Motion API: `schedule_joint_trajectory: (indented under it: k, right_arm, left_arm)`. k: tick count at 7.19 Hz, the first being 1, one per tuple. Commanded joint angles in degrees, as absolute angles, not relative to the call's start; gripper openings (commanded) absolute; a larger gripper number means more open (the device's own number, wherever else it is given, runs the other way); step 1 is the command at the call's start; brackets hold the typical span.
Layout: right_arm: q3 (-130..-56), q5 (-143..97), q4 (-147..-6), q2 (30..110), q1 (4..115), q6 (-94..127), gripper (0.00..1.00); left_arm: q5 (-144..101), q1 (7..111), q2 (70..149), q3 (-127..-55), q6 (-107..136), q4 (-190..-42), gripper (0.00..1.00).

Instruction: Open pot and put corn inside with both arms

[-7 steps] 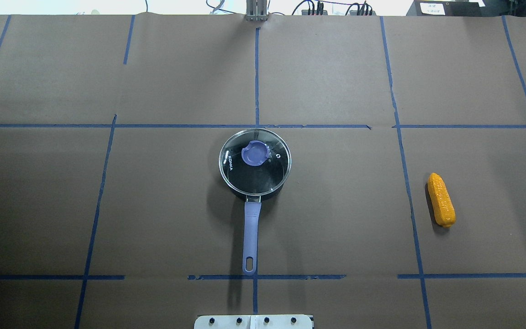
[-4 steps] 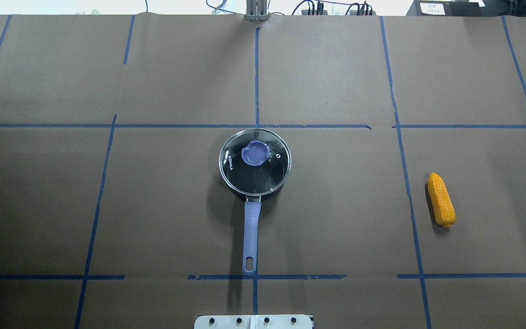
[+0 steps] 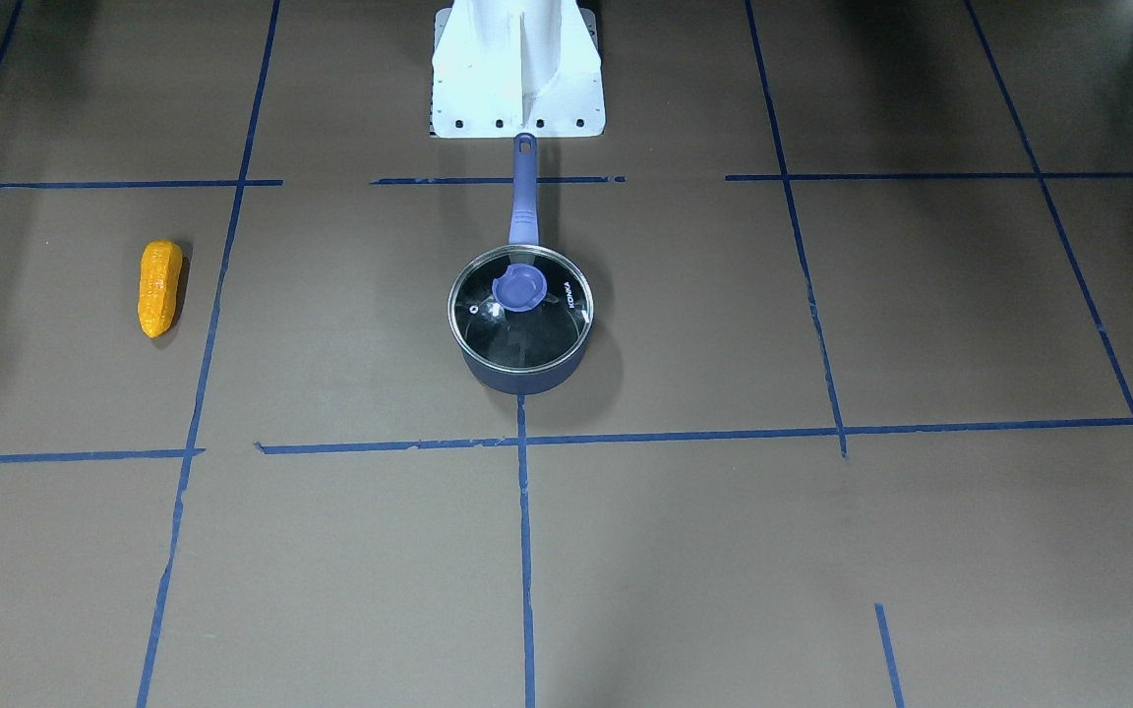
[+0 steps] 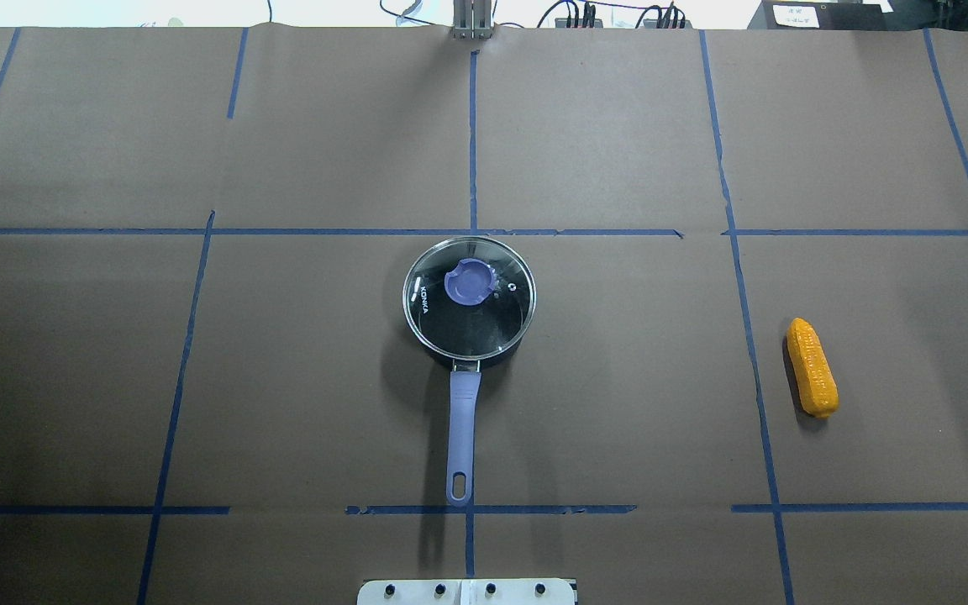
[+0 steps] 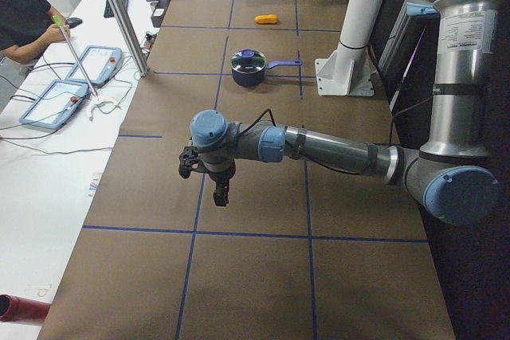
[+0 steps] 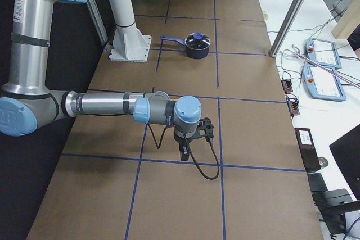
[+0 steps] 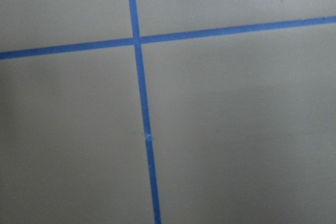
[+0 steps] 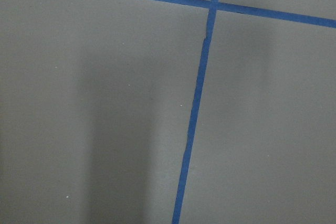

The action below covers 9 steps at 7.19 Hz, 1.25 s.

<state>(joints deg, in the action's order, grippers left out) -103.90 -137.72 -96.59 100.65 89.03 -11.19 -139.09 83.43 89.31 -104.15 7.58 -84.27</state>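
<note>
Exterior left view — pot (image 5: 247, 78) and corn (image 5: 266, 18) well beyond left pincer (image 5: 221, 196), its spread or closure unclear.

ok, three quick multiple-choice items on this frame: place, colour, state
1. The corn lies: A) inside the pot B) on the robot's left of it C) on the robot's right of it.
2. The pot's handle is: A) red B) purple C) green.
3. The lid is: A) on the pot B) flat on the table C) held by an arm.
Key: 1C, the overhead view shows it on the right; 2B, purple in both table views; 3A, it sits closed over the pot.
</note>
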Motion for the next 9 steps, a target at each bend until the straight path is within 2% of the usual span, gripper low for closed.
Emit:
schedule_joint_trajectory:
  k: [1,3,5,6,9]
  right_arm:
    - [-104.0,-139.7,-96.5,100.5,88.0,-11.7,1.00]
    - [-103.8,-139.7,-92.5,100.5,87.0,-11.4,1.00]
    - [-103.7,-139.7,-92.5,100.5,86.9,-11.5,1.00]
    - [-103.6,-139.7,-92.5,100.5,86.8,-11.5,1.00]
    - [-103.6,-139.8,-92.5,100.6,86.8,-11.3,1.00]
  left_arm:
    - [-138.8,72.4,92.2,-114.1,24.0,-85.6,1.00]
    - [-136.4,56.3,106.5,-115.5,49.1,-84.5,1.00]
    - [-125.7,41.7,121.9,-114.2,65.5,-76.4,1.00]
    - [-122.7,39.0,128.5,-111.4,69.9,-74.2,1.00]
    - [-116.0,35.2,144.2,-92.8,75.6,-74.5,1.00]
